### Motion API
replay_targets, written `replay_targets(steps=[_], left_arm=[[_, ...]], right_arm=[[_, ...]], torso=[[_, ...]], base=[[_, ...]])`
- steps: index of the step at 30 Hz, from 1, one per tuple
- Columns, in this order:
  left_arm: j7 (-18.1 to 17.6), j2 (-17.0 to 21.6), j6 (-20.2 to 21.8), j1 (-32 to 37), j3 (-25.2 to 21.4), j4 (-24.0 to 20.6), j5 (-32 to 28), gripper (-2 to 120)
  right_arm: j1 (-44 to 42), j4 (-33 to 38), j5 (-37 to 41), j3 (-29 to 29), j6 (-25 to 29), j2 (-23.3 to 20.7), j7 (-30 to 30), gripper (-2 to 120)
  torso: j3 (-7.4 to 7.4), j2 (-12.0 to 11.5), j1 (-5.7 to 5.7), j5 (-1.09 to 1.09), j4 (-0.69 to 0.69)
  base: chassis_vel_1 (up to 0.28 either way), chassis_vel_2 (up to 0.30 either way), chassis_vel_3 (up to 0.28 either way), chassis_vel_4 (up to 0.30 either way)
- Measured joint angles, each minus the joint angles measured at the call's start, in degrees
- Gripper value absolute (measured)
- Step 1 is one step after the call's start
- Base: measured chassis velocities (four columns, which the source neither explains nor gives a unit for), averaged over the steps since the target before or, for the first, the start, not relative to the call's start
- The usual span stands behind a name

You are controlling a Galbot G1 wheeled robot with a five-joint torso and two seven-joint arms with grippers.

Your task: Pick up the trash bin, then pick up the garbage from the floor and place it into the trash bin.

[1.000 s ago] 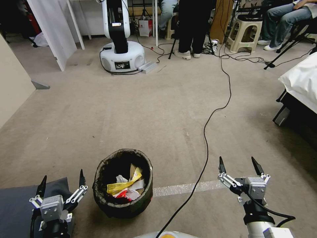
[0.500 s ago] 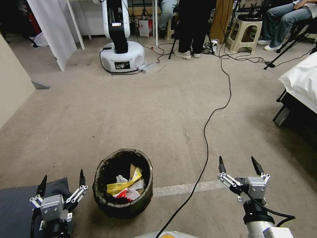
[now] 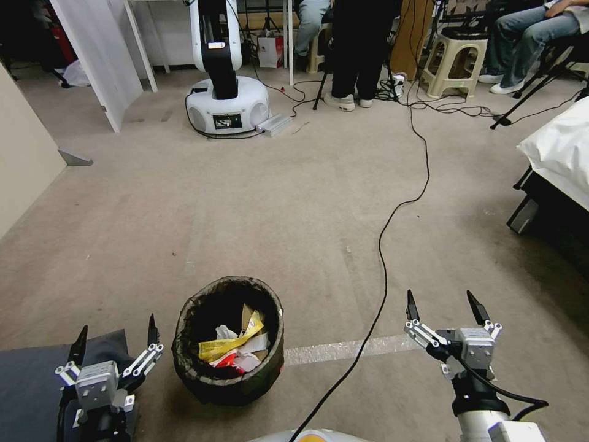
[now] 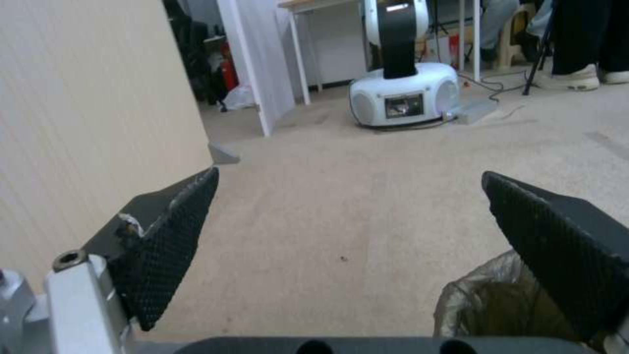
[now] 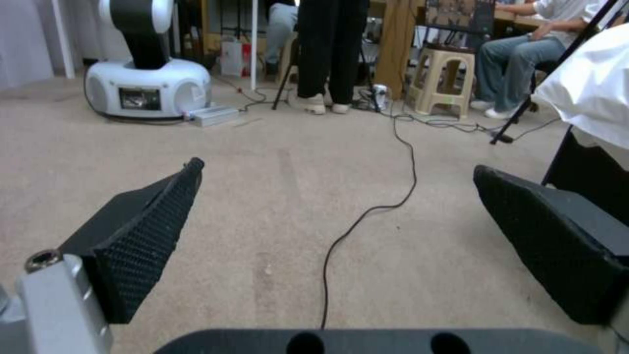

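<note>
The trash bin (image 3: 228, 341) stands on the carpet right in front of me, its rim wrapped in a dark bag liner. Garbage (image 3: 236, 348) lies inside it: a yellow wrapper, white tissue, brown paper and a red-and-white packet. My left gripper (image 3: 115, 334) hangs open just left of the bin, apart from it; the left wrist view catches the liner's edge (image 4: 485, 300) beside one finger. My right gripper (image 3: 443, 308) is open too, well to the right of the bin, holding nothing. In the right wrist view its fingers (image 5: 141, 236) frame carpet with a black cable running across it.
A black cable (image 3: 383, 245) runs across the carpet between the bin and my right gripper. A dark grey cushion (image 3: 30, 380) lies under the left arm. Another white robot base (image 3: 227, 104) stands far ahead, seated people and stools behind it. A bed (image 3: 561, 166) sits at right.
</note>
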Motion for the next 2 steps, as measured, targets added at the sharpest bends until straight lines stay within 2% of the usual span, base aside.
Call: replay_targets(steps=[2], left_arm=[[0.0, 0.0, 0.0, 0.0, 0.0, 0.0, 0.0, 100]], right_arm=[[0.0, 0.0, 0.0, 0.0, 0.0, 0.0, 0.0, 100]], torso=[[0.0, 0.0, 0.0, 0.0, 0.0]], base=[[0.0, 0.0, 0.0, 0.0]])
